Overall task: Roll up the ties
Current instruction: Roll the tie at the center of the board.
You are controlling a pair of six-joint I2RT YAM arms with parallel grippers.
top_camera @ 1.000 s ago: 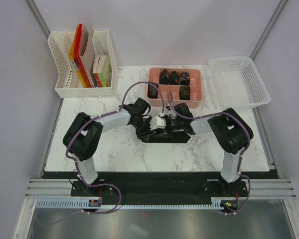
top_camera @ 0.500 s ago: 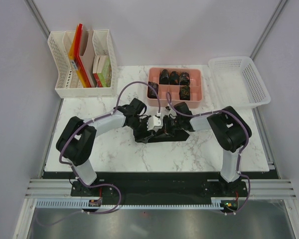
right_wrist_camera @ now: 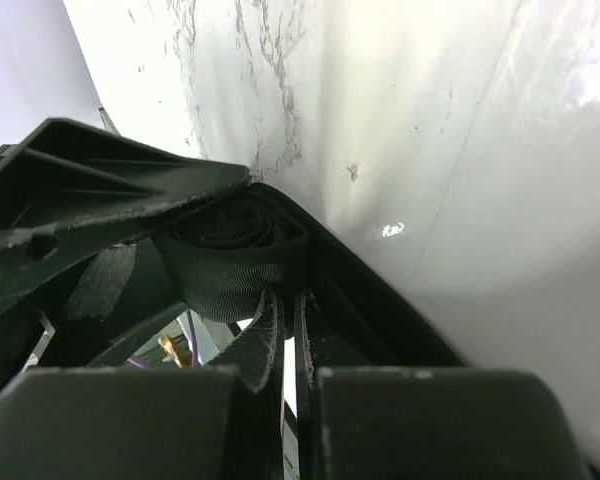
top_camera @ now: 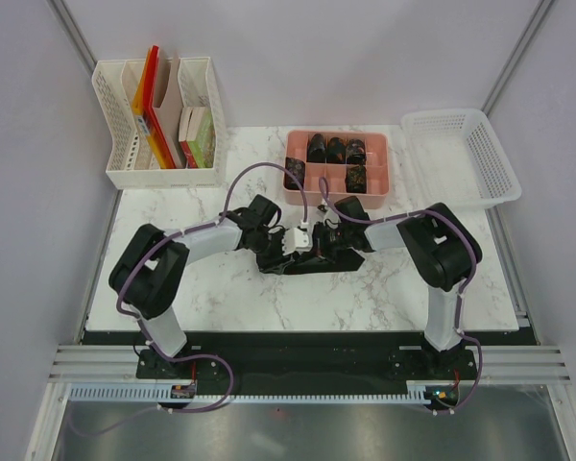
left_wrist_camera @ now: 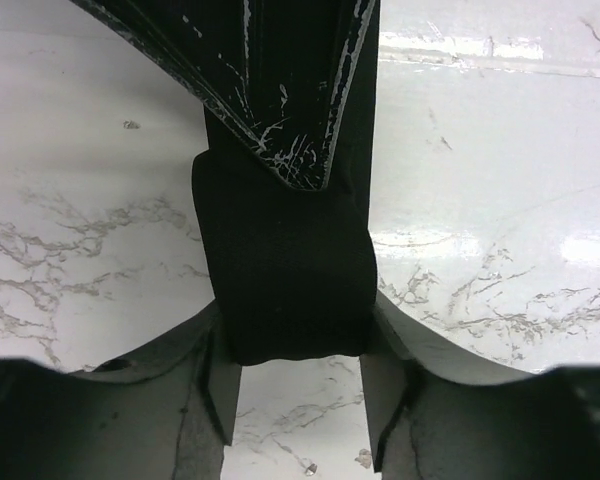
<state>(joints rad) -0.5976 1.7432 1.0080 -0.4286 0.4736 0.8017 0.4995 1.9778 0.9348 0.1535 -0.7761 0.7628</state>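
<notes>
the left hand [left_wrist_camera: 298, 350] holds the rolled end of the tie [left_wrist_camera: 285, 270]; the black fabric fills the narrow gap between its two fingers [left_wrist_camera: 223, 395]. the strip lies on the white marbled worktop [top_camera: 221, 288], and a scratched black finger of the other arm covers its far end. the right hand [right_wrist_camera: 288, 312] has its fingers drawn almost together, with only a thin slit of light between them. the rolled end of the same tie sits as a tight coil [right_wrist_camera: 235, 262] right at its tips and touches them. seen from above, both hands meet tip to tip just in front of the pink tray [top_camera: 386, 168], and the dark tie is bunched under them. inside the pink tray, several rolled ties [top_camera: 334, 149] stand in the compartments, mostly along its far row. a white basket [top_camera: 461, 154] stands just right of the pink tray, and a white rack [top_camera: 115, 125] holding folders and boxes stands well to its left.
</notes>
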